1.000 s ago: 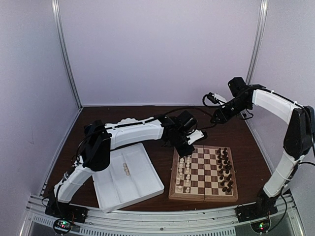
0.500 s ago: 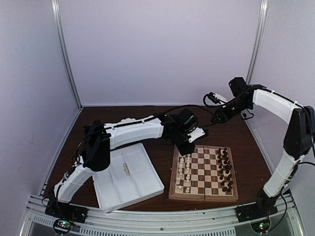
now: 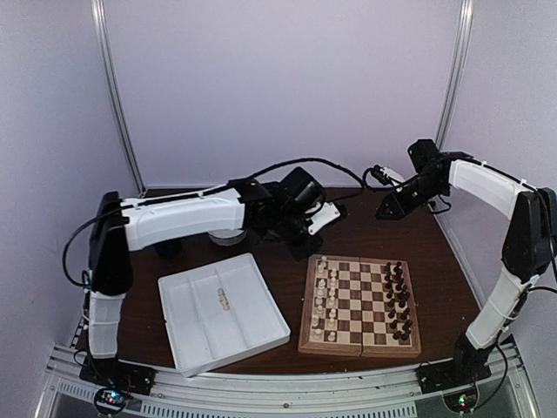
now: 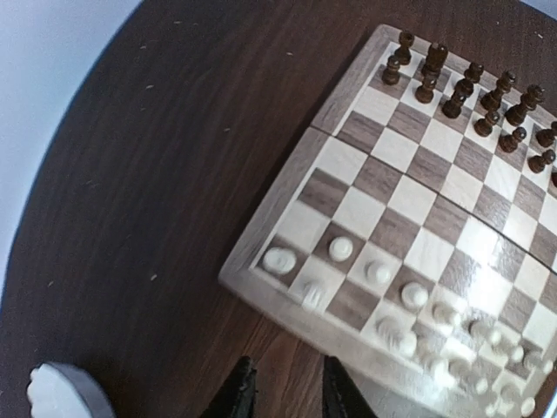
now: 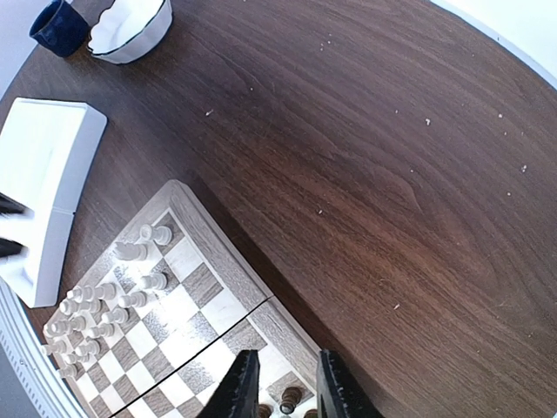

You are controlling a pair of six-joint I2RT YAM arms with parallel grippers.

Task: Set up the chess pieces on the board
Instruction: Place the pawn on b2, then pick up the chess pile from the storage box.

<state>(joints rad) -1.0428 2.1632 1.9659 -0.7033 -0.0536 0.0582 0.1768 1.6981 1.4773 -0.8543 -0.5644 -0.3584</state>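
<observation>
Lower centre of the top view: board (image 3: 361, 306) on dark table (image 3: 287, 261), cream pieces (image 3: 324, 300) along its left edge, dark pieces (image 3: 399, 300) along its right. Above the board's upper left corner, left tool (image 3: 326, 218), slightly parted, gripping nothing. Upper right, right tool (image 3: 388, 207), likewise slightly parted and empty. Lower left, white tray (image 3: 187, 335) with a few small cream pieces in it.
</observation>
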